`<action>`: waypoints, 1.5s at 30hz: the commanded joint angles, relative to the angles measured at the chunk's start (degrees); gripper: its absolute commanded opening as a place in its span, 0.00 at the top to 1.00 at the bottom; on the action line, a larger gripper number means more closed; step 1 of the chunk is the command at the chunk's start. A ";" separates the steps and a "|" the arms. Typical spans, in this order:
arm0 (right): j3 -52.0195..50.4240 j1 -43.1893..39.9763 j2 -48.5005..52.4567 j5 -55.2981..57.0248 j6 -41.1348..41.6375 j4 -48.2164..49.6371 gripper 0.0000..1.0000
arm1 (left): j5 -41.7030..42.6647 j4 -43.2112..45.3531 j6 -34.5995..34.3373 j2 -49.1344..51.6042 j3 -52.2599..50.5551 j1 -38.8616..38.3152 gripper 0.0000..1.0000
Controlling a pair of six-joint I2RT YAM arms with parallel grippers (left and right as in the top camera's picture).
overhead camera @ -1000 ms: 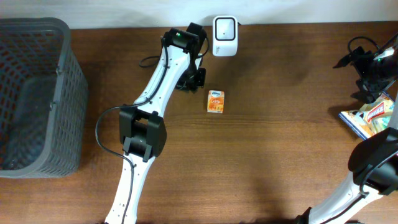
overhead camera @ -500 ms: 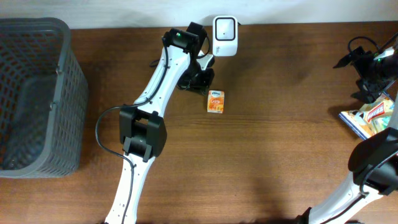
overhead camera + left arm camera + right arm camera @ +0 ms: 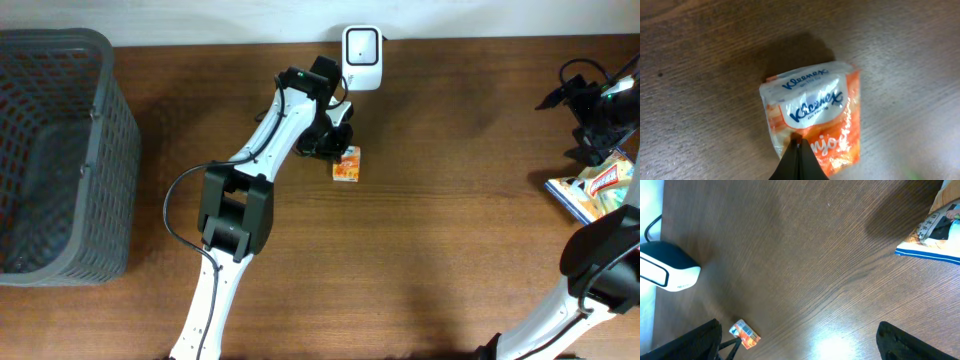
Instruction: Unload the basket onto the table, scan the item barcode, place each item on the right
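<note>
The Kleenex pack (image 3: 347,165) lies flat on the worktop (image 3: 450,250), just short of the white scanner (image 3: 361,46) at the far edge, with its long axis running roughly toward that scanner. The left hand (image 3: 799,147) is right at the pack, its fingers pressed together with the tips over the orange print. I cannot tell whether they nip the wrapper. The right hand (image 3: 797,325) is spread wide and empty, well apart from the pack, so the left arm is plainly the nearer one.

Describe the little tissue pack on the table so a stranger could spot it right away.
Find the white scanner at the table's wall-side edge. Just in front of it lies the tissue pack: small, orange and white, printed Kleenex, the only packet near the scanner.
</note>
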 commanded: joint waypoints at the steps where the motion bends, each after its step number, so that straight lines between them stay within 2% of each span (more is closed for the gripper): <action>1: 0.83 -0.09 -1.51 -0.24 0.26 0.02 0.02 | -1.14 1.66 -0.79 0.09 -2.78 -0.15 1.00; 3: 0.83 -0.09 -1.51 -0.24 0.26 0.02 0.01 | -4.26 2.64 -1.27 0.09 -3.82 -0.15 1.00; 6: 0.85 -0.09 -1.51 -0.24 0.26 0.04 0.01 | -15.28 2.64 -8.17 0.09 -4.85 -0.15 1.00; 7: 0.83 -0.09 -1.51 -0.24 0.26 0.04 0.02 | -16.31 2.56 -8.72 0.09 -4.85 -0.15 1.00; 21: 0.83 -0.09 -1.51 -0.24 0.26 0.02 0.01 | -16.24 2.73 -9.20 0.92 -4.02 -0.15 1.00; 24: 0.83 -0.09 -1.51 -0.24 0.26 0.04 0.01 | -16.09 -1.14 -9.20 0.92 0.59 0.72 1.00; 28: 0.83 -0.09 -1.51 -0.24 0.26 0.02 0.01 | -16.11 -13.75 -9.16 0.81 19.52 4.92 1.00; 29: 0.83 -0.09 -1.51 -0.24 0.26 0.02 0.01 | -16.11 -16.55 -9.16 0.81 24.46 5.95 0.85; 30: 0.83 -0.09 -1.51 -0.24 0.26 0.02 0.01 | -16.11 -20.00 -9.16 0.81 31.15 7.37 0.58; 32: 0.83 -0.09 -1.51 -0.24 0.26 0.04 0.01 | -16.04 -24.09 -9.05 0.81 40.00 9.16 0.11; 33: 0.83 -0.09 -1.51 -0.24 0.26 0.02 0.01 | -14.86 -24.06 -7.41 0.63 42.95 9.81 0.01; 35: 0.83 -0.09 -1.51 -0.24 0.26 0.02 0.02 | -13.29 -24.06 -6.56 -0.52 45.66 10.73 0.01; 41: 0.83 -0.09 -1.51 -0.24 0.26 0.04 0.02 | -11.93 -24.06 -6.47 -4.24 45.40 12.02 0.01; 45: 0.83 -0.09 -1.51 -0.24 0.26 0.02 0.01 | -5.35 -24.06 -5.84 -4.22 38.42 8.74 0.00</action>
